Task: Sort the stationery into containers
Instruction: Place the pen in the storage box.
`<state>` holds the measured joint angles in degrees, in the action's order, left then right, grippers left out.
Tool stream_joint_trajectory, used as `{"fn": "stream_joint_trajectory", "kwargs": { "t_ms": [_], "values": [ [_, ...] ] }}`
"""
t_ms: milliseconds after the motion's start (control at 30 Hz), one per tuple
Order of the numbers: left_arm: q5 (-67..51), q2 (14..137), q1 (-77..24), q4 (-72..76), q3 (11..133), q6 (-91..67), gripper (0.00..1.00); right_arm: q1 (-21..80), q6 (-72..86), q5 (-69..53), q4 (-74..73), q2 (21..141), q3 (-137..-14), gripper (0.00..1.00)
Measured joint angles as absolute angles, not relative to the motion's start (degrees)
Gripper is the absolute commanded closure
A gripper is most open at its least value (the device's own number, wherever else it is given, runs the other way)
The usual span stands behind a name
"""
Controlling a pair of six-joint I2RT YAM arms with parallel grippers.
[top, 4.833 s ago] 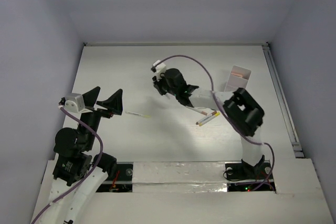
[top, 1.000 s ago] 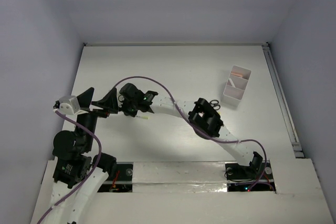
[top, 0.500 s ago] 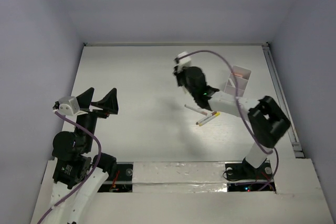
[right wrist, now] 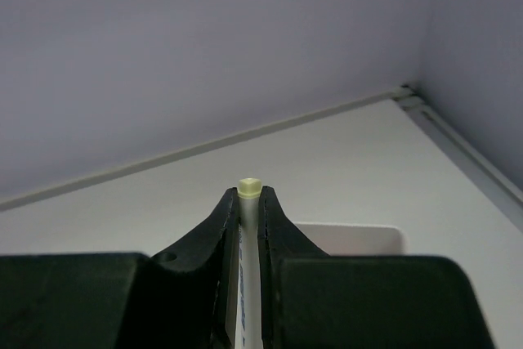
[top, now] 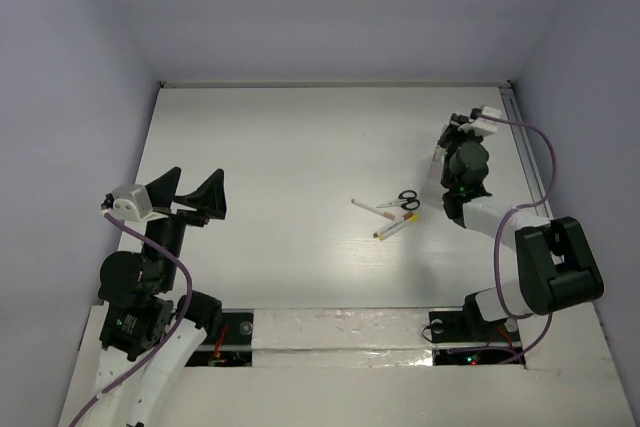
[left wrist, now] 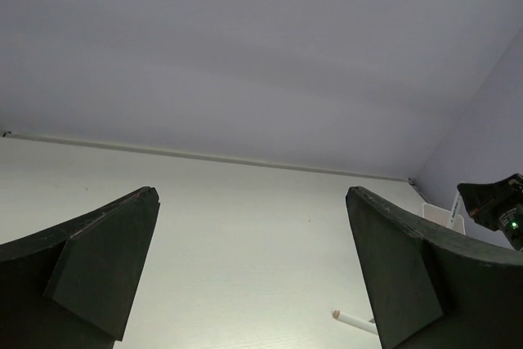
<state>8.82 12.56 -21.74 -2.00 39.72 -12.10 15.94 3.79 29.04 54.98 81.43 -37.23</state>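
Note:
My right gripper [top: 450, 137] is shut on the thin pale yellow-tipped stick [right wrist: 249, 194] and holds it at the back right, just over the white boxy container [top: 436, 162], which it mostly hides. In the right wrist view the container's rim [right wrist: 351, 239] shows just behind the jaws. The small black-handled scissors [top: 405, 201], a red-ended white pen [top: 372, 209] and a yellow-ended white pen [top: 397, 226] lie together on the table centre-right. My left gripper [top: 195, 177] is open and empty at the left, raised off the table. One pen's end [left wrist: 353, 321] shows in its wrist view.
The white table [top: 280, 137] is walled by grey panels at the back and sides. A metal rail [top: 535, 187] runs along the right edge. The right arm's link [top: 550, 267] stands at the near right.
My right arm has swung from the table's middle to the back right with the stick, now over the container. The left arm has shifted slightly to the left.

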Motion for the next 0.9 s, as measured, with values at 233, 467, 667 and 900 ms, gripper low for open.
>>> {"fn": "stream_joint_trajectory", "kwargs": {
  "t_ms": [233,467,667,900],
  "values": [
    [8.56,12.56,-21.76,-2.02,39.72,-12.08,0.01,9.52,7.11,30.26,58.87,83.09,-34.76,1.0],
    [8.34,12.67,-21.76,-2.0,39.72,-12.1,0.01,9.02,7.16,31.31,62.61,87.92,-34.02,1.0],
    [8.01,12.73,-22.15,-2.0,39.72,-12.1,0.01,8.97,7.33,33.23,65.21,90.28,-32.91,0.91],
    [7.97,12.73,-22.13,-2.0,39.72,-12.1,0.01,8.97,9.15,32.05,63.9,89.65,-31.97,0.33]
  ]
}}
